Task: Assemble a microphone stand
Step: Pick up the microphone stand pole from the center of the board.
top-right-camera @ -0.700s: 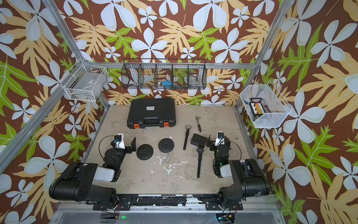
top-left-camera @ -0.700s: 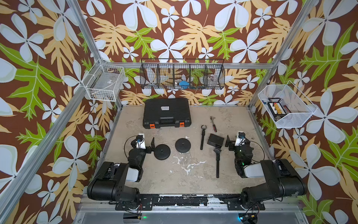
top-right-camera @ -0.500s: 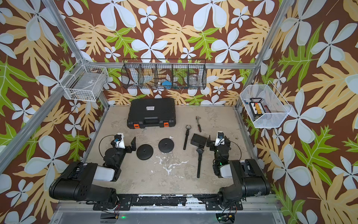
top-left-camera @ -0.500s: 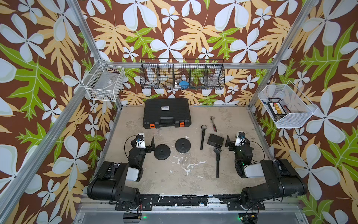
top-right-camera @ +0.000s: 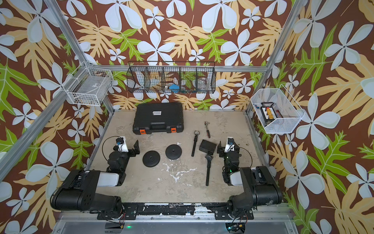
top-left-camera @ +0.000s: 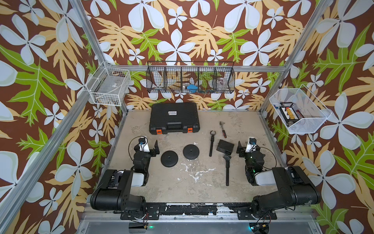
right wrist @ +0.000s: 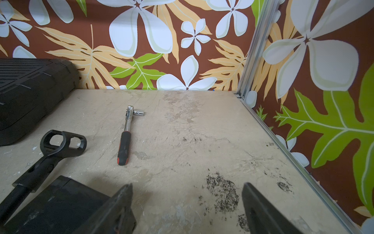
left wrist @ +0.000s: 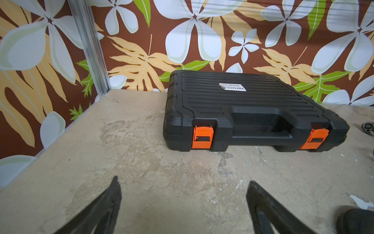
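Held above the counter, both arms folded at the near edge, neither carrying anything. Left hand: fingers spread wide, bare counter between them, aimed at the black tool case that lies shut at the back, orange latches facing the arms. Right hand: also spread, nothing between the fingers, only stained counter in the gap. Stand parts all loose and flat, none joined. Two round black bases: near base just right of the left hand, far base beside it, a small gap between the two. Short pole with a ring clip at its far end lies right of the far base, pointing front to back. Black block sits askew between short pole and right hand; in the right wrist view it lies close against one finger, contact not certain. Long pole runs from the block's near corner toward the front edge, jointed head up by the block; touching or just apart, cannot tell. Ratchet, red-and-black grip, socket on its head, lies apart behind the block, right of the case. Off the counter: black wire rack on the back wall, a white basket on the left wall, a second white basket on the right wall, contents small and unclear
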Motion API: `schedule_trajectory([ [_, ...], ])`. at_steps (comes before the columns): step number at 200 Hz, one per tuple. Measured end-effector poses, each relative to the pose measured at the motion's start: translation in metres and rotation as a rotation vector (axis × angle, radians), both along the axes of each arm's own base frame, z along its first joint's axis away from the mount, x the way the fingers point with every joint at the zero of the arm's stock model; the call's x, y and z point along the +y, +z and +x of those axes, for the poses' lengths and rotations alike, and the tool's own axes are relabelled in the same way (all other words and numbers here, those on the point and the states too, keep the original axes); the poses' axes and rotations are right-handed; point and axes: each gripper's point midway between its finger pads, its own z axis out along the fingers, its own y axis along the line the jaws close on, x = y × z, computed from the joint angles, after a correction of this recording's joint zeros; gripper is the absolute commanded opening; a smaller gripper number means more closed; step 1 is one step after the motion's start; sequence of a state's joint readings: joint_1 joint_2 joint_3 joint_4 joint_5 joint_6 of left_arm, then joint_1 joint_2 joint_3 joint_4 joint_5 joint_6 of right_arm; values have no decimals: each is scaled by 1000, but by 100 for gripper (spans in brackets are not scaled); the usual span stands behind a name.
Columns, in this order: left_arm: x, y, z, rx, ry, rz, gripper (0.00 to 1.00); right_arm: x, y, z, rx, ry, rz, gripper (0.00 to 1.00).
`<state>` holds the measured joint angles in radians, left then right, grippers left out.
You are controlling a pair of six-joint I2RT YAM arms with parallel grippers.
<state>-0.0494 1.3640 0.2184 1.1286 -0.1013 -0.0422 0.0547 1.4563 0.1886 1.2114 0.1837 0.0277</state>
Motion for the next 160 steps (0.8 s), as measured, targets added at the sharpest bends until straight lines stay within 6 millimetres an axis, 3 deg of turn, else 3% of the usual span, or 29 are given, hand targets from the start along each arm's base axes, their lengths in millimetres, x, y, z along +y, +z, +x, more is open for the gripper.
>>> schedule_trajectory([
  [11,2,26,1,-52,22,-8,86,-3,15,1,-21,-23,5,81],
  [27,7,57,-9,-124,66,-55,82,-7,59,7,-89,-53,36,78],
  [43,8,74,-21,-168,81,-122,82,-6,100,7,-134,-51,94,72],
  [62,-8,85,-32,-190,28,-206,82,8,115,-1,-101,4,168,67],
  [100,-75,94,-44,-158,-246,-393,78,55,111,-29,65,195,300,67],
  [133,-161,96,-53,-46,-540,-470,79,74,70,-60,257,275,385,65],
  [160,-213,89,-62,33,-683,-453,78,91,37,-78,414,327,460,63],
])
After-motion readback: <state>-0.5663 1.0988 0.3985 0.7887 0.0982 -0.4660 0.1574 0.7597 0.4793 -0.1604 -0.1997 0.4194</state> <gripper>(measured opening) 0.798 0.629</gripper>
